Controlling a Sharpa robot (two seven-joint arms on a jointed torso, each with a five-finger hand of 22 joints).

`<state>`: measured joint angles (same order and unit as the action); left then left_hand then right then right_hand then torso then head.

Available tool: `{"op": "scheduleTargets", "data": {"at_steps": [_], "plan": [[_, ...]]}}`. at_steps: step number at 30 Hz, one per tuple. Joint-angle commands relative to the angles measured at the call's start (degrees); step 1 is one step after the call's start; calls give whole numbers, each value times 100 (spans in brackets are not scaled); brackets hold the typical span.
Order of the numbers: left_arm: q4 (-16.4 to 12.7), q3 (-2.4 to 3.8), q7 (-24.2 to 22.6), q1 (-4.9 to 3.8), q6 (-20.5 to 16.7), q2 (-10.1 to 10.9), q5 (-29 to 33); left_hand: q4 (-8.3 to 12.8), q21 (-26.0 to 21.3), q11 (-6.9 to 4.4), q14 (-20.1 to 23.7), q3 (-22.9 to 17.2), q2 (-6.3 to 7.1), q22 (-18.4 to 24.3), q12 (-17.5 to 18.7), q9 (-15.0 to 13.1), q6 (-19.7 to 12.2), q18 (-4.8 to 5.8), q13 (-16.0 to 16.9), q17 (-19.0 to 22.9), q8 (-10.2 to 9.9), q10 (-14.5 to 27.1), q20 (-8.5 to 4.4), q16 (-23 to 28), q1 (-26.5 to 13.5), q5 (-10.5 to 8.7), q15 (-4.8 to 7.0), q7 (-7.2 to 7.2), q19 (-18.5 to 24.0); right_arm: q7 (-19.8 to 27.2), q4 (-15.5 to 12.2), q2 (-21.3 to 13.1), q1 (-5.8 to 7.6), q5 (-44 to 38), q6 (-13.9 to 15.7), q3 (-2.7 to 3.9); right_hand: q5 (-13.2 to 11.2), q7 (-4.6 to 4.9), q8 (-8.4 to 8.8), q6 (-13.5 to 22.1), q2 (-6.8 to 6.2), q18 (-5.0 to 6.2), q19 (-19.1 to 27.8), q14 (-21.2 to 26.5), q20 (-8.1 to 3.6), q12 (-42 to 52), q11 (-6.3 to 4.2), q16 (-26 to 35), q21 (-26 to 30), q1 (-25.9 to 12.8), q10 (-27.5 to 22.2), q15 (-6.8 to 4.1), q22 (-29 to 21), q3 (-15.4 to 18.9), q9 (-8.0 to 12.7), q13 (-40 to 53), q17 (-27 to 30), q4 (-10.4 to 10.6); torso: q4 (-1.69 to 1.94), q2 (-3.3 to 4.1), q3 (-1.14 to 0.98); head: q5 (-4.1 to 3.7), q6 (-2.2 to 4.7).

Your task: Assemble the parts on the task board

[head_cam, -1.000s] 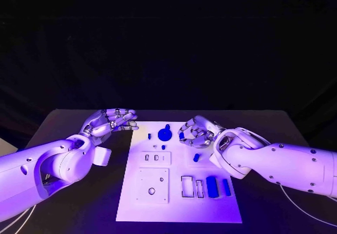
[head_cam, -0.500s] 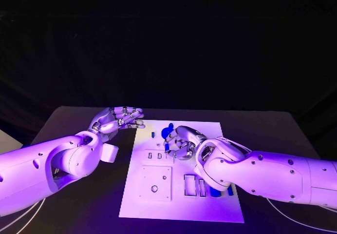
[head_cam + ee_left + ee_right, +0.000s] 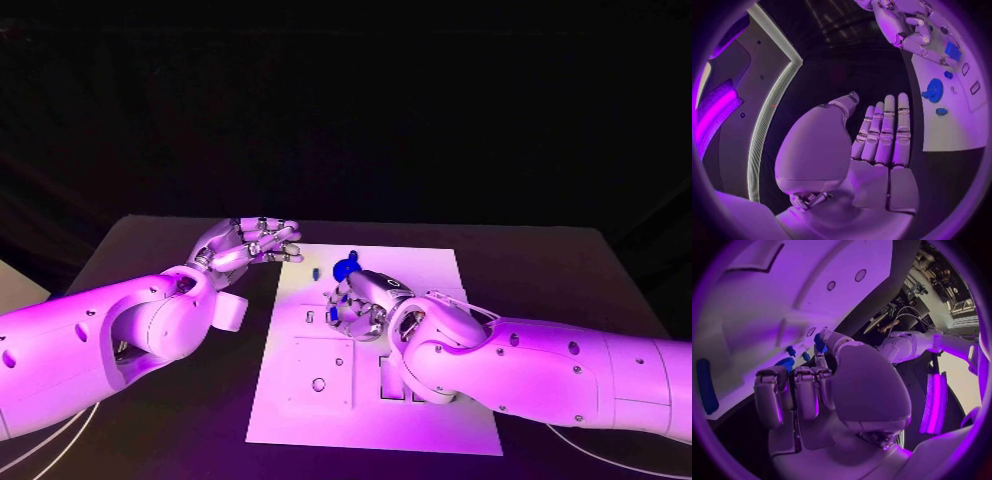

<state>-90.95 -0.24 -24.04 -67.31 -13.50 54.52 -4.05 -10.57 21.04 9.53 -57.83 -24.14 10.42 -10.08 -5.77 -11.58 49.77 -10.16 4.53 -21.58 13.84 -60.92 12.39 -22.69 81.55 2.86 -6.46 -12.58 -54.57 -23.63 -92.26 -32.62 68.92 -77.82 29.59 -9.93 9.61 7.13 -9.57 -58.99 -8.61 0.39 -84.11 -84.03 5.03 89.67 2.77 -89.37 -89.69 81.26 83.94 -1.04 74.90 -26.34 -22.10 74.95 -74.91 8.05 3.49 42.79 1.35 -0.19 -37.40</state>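
Your head view has the right hand (image 3: 364, 300) curled over the task board (image 3: 433, 420), hiding its grip; the right wrist view shows a small blue part (image 3: 819, 342) pinched at its fingertips. The left hand (image 3: 248, 243) hovers off the board's edge, empty, fingers extended. The left wrist view counts four blue parts, three on the board and one in the right hand.

Violet light throughout, dark backdrop, glare on arms, fisheye-bent wrist views

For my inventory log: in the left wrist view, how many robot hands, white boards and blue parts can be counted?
Silver many-fingered robot hands: 2
White flat task board: 1
Small blue parts: 4
Total: 7
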Motion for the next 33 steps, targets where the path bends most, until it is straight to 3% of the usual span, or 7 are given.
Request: {"op": "scheduleTargets", "data": {"at_steps": [1,17,33], "plan": [[-6,3,-16,-3,30,-15,-35,35,20,-21,7,-12,-34,-5,-13,-5,-15,-22,6,-7,-13,-1,-4,-25,-22,7,14,3,8,-127,15,39,-30,-443,-162,-4,3,-10,-51,-33,6,-39,-589,-559,-43,33,-38,-15,-31,-60,606,-48,1510,-13,-103,1505,-1340,-17,12,2,2,-14,5],[-7,2,-8,-3,33,1,-52,37,28,-22,1,-12,-32,-9,-14,-7,-14,-22,6,-15,-13,-2,-6,-37,-26,7,16,4,6,-233,168,88,-87,-579,-303,-13,5,-11,-57,-31,-28,-39,-589,-558,-46,33,-40,-13,-31,-97,606,-52,1510,-15,-107,1505,-1333,-28,7,3,-7,-4,-48],[-4,2,-1,-3,31,13,-55,37,28,-22,1,-12,-32,-9,-14,-7,-14,-22,6,-15,-13,-2,-6,-37,-26,7,16,4,6,-246,236,83,-98,-591,-268,-15,-20,-9,-58,-14,-76,-39,-589,-558,-49,33,-39,-12,-31,-192,606,-52,1510,-11,-111,1505,-1332,-17,5,0,-1,10,-67]]}}
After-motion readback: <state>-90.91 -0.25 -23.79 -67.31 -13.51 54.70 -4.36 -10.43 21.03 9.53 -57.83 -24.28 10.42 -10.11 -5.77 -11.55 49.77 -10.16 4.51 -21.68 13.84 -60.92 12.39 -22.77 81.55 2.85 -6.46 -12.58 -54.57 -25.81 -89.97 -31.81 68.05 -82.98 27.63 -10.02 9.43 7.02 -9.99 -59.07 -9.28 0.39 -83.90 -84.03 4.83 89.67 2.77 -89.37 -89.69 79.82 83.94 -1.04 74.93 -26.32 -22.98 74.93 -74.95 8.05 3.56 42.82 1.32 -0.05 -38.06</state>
